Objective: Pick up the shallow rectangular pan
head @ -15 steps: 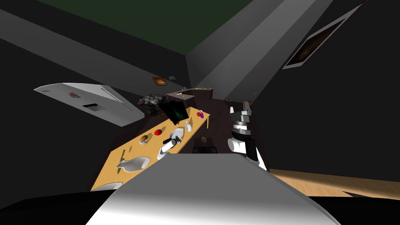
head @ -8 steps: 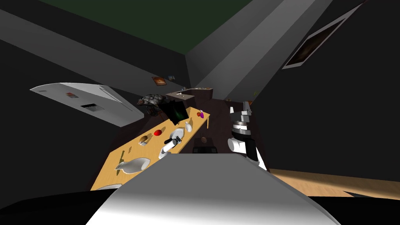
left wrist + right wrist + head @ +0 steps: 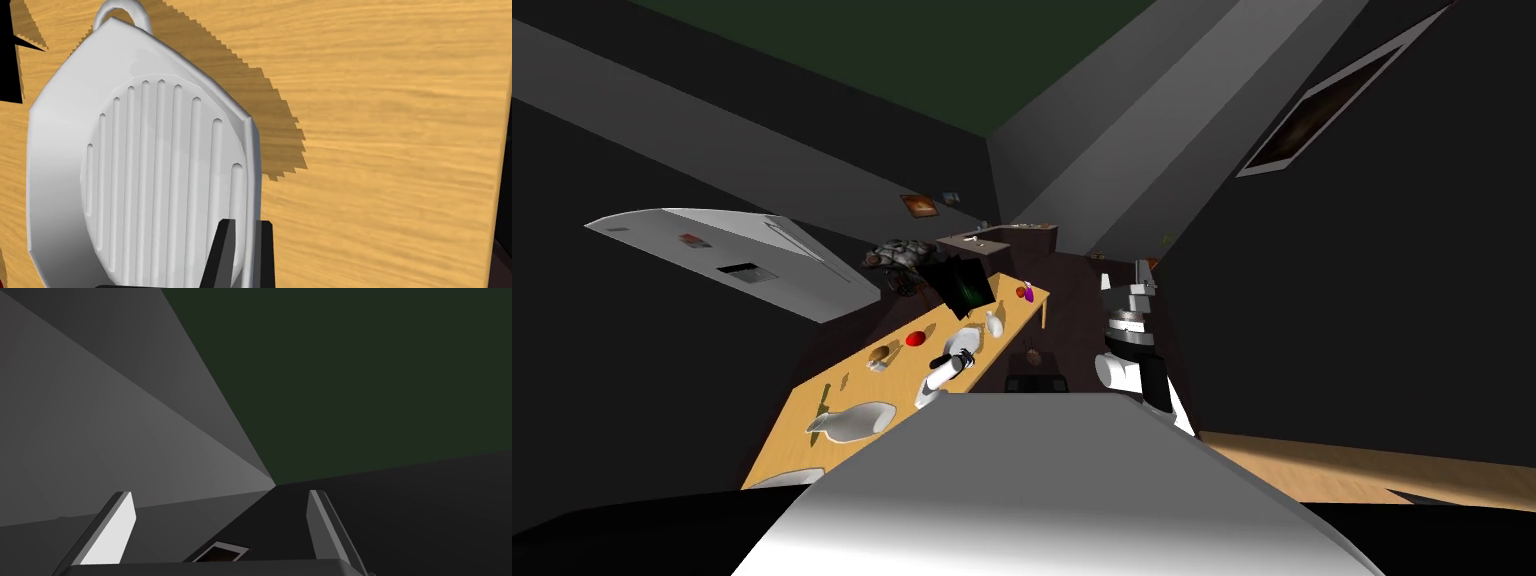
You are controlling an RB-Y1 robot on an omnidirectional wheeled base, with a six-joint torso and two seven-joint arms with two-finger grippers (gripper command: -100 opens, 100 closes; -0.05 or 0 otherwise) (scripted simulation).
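Note:
A white shallow pan (image 3: 150,165) with a ribbed floor and a small loop handle lies flat on the wooden table (image 3: 390,150). My left gripper (image 3: 245,232) is at the pan's near rim, one finger (image 3: 224,252) inside the pan and the other outside, shut on that rim. From the head, the pan (image 3: 972,338) sits midway along the table with the left gripper (image 3: 959,357) at its near end. My right gripper (image 3: 1140,272) is raised off to the right, away from the table, its fingers (image 3: 117,523) open and holding nothing.
On the table (image 3: 812,400) also stand a red object (image 3: 915,339), a brown item (image 3: 882,354), a white jug (image 3: 994,324), a purple item (image 3: 1024,293), a black screen-like object (image 3: 962,285) and a large white vessel (image 3: 857,420). A dark stool (image 3: 1034,380) stands beside the table's edge.
My left gripper's fingers have come together on the pan's rim. The head view has shifted only slightly; the right arm has stayed where it was.

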